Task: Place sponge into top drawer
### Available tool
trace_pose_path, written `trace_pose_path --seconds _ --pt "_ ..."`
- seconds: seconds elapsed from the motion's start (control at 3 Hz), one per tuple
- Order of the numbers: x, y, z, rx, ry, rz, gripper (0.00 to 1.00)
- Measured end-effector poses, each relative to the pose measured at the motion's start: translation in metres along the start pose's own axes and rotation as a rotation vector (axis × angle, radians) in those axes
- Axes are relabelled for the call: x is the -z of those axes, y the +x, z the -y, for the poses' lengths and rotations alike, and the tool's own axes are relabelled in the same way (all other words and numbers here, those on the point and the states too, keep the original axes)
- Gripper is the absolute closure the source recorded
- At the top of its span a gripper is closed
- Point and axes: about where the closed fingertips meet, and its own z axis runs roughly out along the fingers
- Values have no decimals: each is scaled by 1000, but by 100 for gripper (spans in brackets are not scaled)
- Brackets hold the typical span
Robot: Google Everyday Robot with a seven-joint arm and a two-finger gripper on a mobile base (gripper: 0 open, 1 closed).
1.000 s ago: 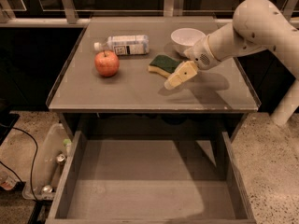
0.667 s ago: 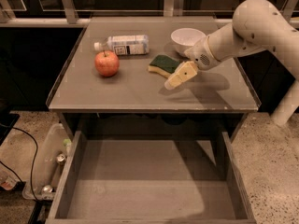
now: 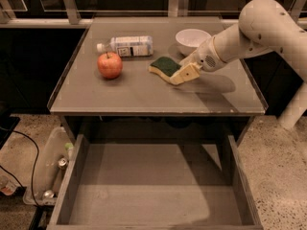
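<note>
Gripper and sponge have visibly shifted since the earlier frames: both sit slightly further left.

Camera view: the gripper (image 3: 184, 74) hangs low over the right half of the grey surface (image 3: 144, 96), its pale tip at the right end of the sponge (image 3: 164, 65). Whether it is spread or closed on anything cannot be told. The sponge lies on the surface, green side up with the yellow foam showing along its front edge. A white bowl (image 3: 192, 38) stands just behind the sponge and gripper. A red apple (image 3: 110, 65) sits well to the left, and a clear bottle (image 3: 127, 46) lies on its side behind it; the label's print is too small to read. Below the front edge, the top drawer (image 3: 144, 195) is pulled open. A clear bin (image 3: 45, 169) holding cans sits on the floor to its left.
</note>
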Motion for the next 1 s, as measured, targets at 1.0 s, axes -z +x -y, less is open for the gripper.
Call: trace_pose_path --seconds 1.0 --pt "0 0 0 0 0 0 100"
